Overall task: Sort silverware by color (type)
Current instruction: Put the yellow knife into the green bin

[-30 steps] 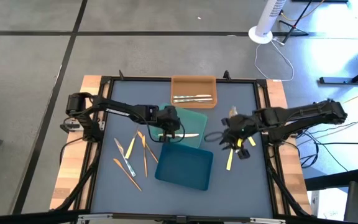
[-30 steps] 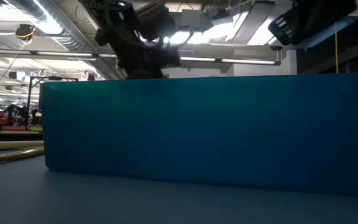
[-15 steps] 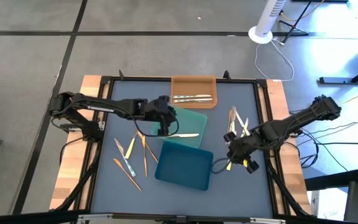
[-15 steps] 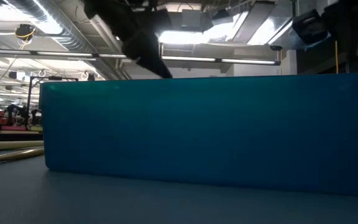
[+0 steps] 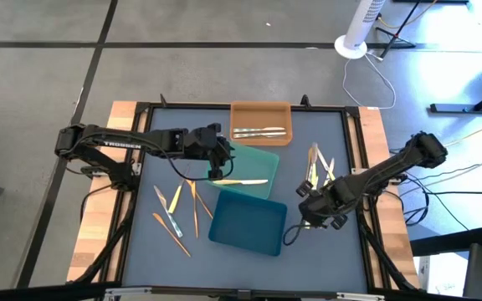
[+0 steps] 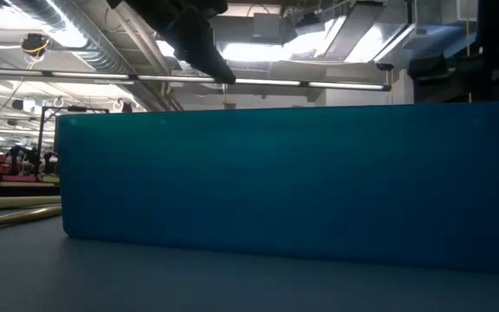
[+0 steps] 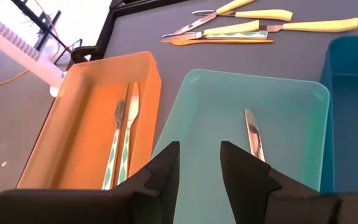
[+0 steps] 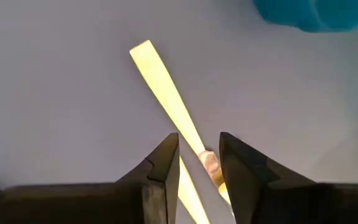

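On table left, loose utensils (image 5: 176, 211), yellow and orange-tan, lie on the mat. "TROSSEN" reads along the left arm (image 5: 120, 142). Left gripper (image 7: 199, 163) hangs over the teal tray (image 5: 258, 157), fingers apart and empty; one pale knife (image 7: 253, 135) lies in that tray, two utensils in the orange tray (image 5: 261, 109). Blue tray (image 5: 249, 224) sits below. Right gripper (image 8: 199, 160) is low beside it, fingers open above yellow utensils.

The orange tray (image 7: 73, 118) and teal tray (image 7: 216, 118) look like translucent, smooth plastic with a soft sheen. The knife (image 7: 253, 134) in the teal tray has a glossy, metal-like blade. The counter (image 5: 325, 259) top is a matt grey-blue sheet, edged with bare pale wood
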